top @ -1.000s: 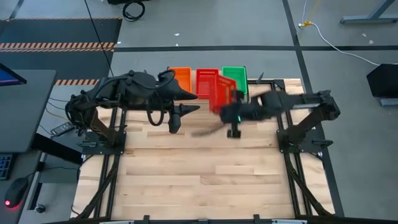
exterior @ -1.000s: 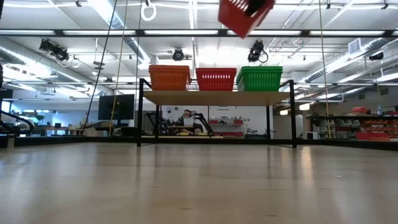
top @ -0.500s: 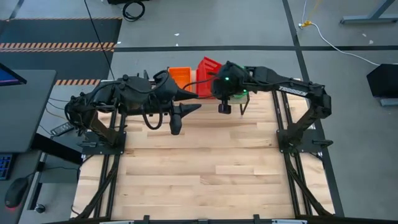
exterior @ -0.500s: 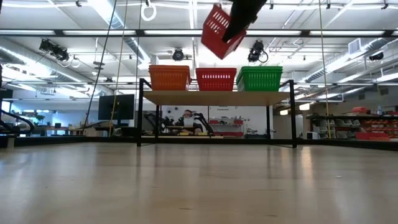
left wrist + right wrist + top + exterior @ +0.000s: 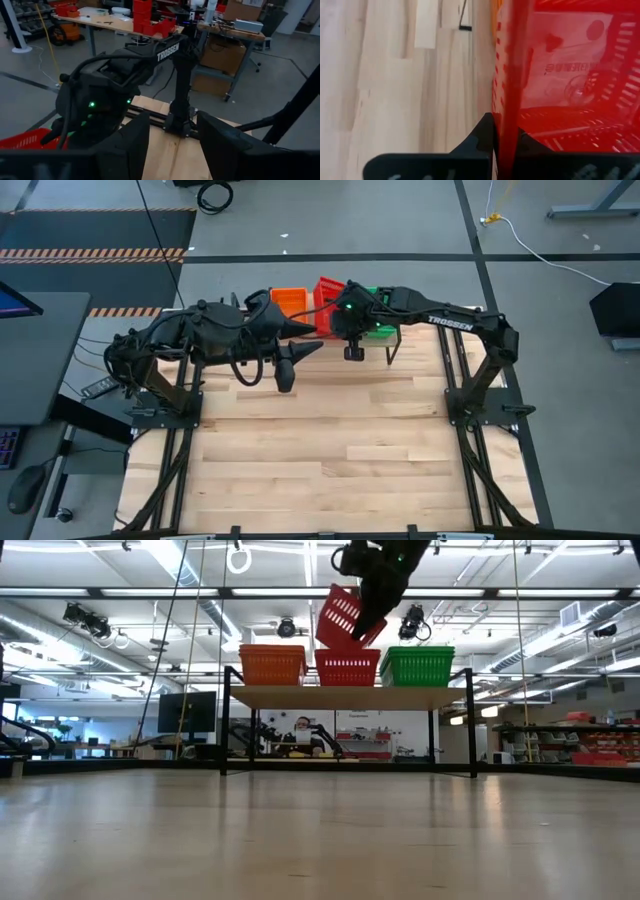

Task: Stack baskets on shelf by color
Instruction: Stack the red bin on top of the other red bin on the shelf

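right claw [image 5: 362,622] | lowered red basket [image 5: 345,618] (tilted) onto shelf's red one [image 5: 347,668]

Floor: grey concrete [image 5: 560,330] around your wood-plank surface [image 5: 320,450] | hazard-striped mat [image 5: 90,252] at far left | ceiling: long strip lights [image 5: 150,592], white ducts | behind: shelving [image 5: 590,745], a seated person [image 5: 300,728], workbench [image 5: 115,22]

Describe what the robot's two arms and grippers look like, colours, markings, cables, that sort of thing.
Both arms are dark, near-black jointed links. The right arm carries white TROSSEN lettering, and a green light glows near its wrist. The left arm trails looped black cables. The left gripper has two broad, flat dark fingers; the right gripper has slim black ones.
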Available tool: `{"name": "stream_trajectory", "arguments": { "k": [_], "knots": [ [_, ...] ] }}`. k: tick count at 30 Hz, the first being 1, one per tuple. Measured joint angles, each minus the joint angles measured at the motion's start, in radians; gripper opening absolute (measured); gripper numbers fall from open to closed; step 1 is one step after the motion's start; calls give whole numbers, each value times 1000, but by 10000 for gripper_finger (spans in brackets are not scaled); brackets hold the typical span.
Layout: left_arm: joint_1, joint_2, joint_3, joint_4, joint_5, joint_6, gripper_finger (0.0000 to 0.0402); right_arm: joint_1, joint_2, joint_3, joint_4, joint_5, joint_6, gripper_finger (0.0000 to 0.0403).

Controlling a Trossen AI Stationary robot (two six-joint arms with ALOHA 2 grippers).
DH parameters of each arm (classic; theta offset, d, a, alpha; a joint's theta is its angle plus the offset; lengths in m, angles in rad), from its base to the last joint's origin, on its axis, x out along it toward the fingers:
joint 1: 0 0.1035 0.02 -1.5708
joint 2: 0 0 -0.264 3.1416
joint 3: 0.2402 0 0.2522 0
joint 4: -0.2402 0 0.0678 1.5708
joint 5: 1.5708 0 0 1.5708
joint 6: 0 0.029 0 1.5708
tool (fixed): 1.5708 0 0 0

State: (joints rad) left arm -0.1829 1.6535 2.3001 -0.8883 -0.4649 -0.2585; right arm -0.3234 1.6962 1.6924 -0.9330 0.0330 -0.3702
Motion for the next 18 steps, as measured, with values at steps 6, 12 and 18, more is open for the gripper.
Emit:
{"name": "stream_trajectory", "arguments": {
  "k": [6, 12, 18],
  "knots": [
    [1, 0, 0, 0, -14, 0, 172, -22, 0, 0, -6, 2, 1, 10],
    [6, 0, 0, -1, -14, 2, 172, -26, 0, 0, -5, 3, 4, 17],
    [6, 0, 0, -2, -14, 5, 172, -26, 0, 0, -7, 4, 11, 34]
  ]
}}
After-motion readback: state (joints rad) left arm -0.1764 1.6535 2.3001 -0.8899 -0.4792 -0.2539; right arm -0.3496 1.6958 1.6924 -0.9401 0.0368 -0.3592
